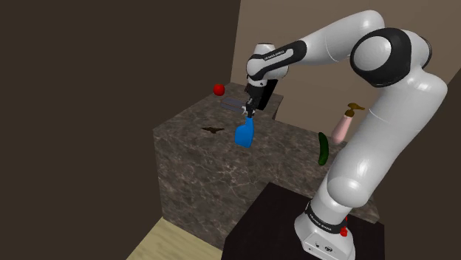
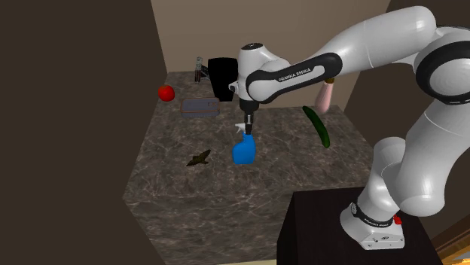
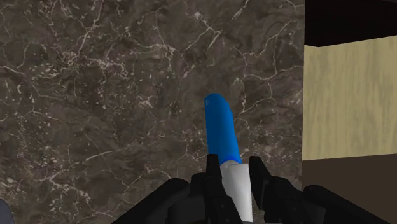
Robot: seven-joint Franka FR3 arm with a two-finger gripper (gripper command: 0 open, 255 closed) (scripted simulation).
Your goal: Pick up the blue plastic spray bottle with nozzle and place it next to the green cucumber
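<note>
Wrist view has the claw (image 3: 234,170) pinching the white neck of a blue spray bottle (image 3: 221,127), one black finger pressed on each side, and the blue body points straight away from the claw toward the dark marbled counter (image 3: 95,95). Past the counter's edge, off to one side of the claw, lies a strip of pale wooden floor (image 3: 347,95). Shoulder view shows the claw (image 1: 250,112) aimed down with the bottle (image 1: 244,134) hanging right beneath it over the middle of the counter; whether its base touches the stone I cannot tell. The green cucumber (image 1: 323,148) lies well apart from the claw, toward the arm's base, with a pink bottle (image 1: 341,127) just beyond it. In the second exterior view a small dark brown thing (image 2: 199,158) lies on the counter near the bottle, while a red ball (image 2: 166,93) and a flat grey thing (image 2: 199,107) sit beyond the claw, farther from the stand (image 2: 339,233).
</note>
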